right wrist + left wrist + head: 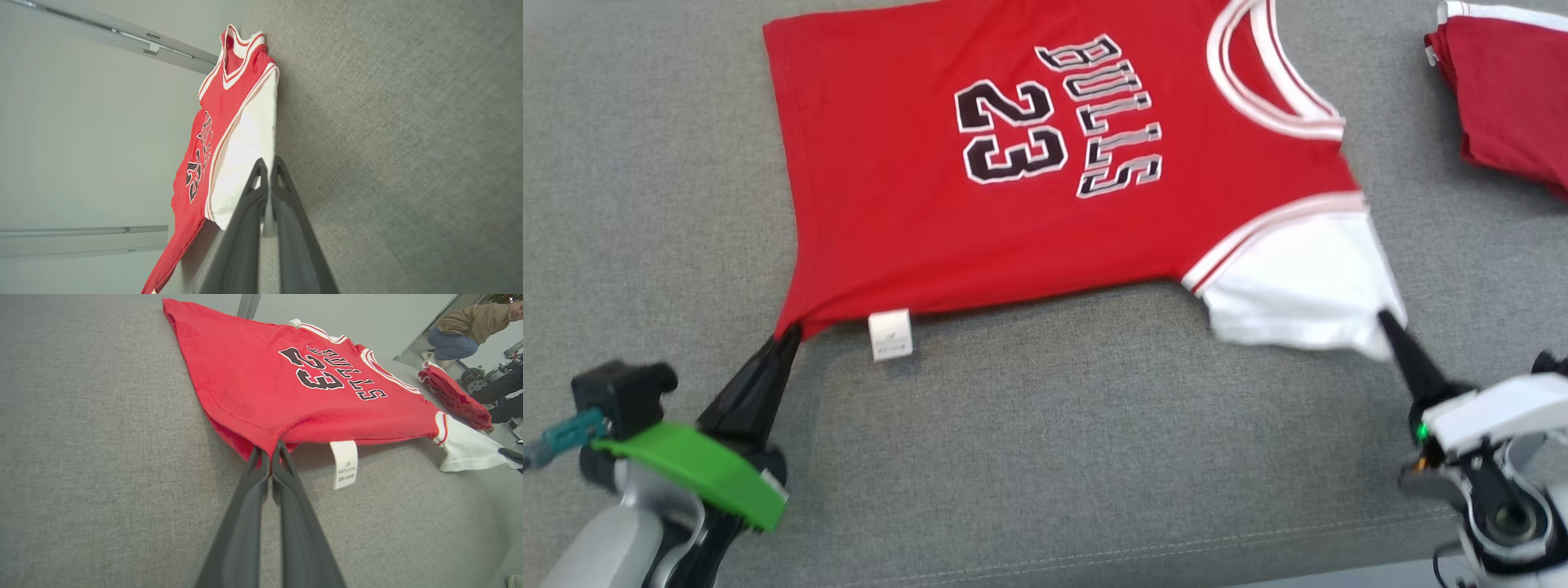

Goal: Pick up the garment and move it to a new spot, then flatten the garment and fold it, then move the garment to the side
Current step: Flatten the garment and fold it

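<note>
The garment (980, 196) is a red jersey with "BULLS 23" lettering and white sleeves, spread sideways on the grey cushion, its near edge lifted. My left gripper (791, 333) is shut on the garment's near-left hem corner; the left wrist view has the dark fingers (253, 486) pinching the red hem (261, 437), a white label (344, 463) hanging beside. My right gripper (1384, 320) is shut on the white sleeve (1298, 286) at the near right. In the right wrist view the gripper (267, 169) clamps white cloth (245, 155).
A second red garment (1515, 106) lies folded at the far right of the grey cushion (1054, 457). The cushion's front seam runs near the bottom edge. In the left wrist view a person (470, 326) crouches in the background beyond the surface.
</note>
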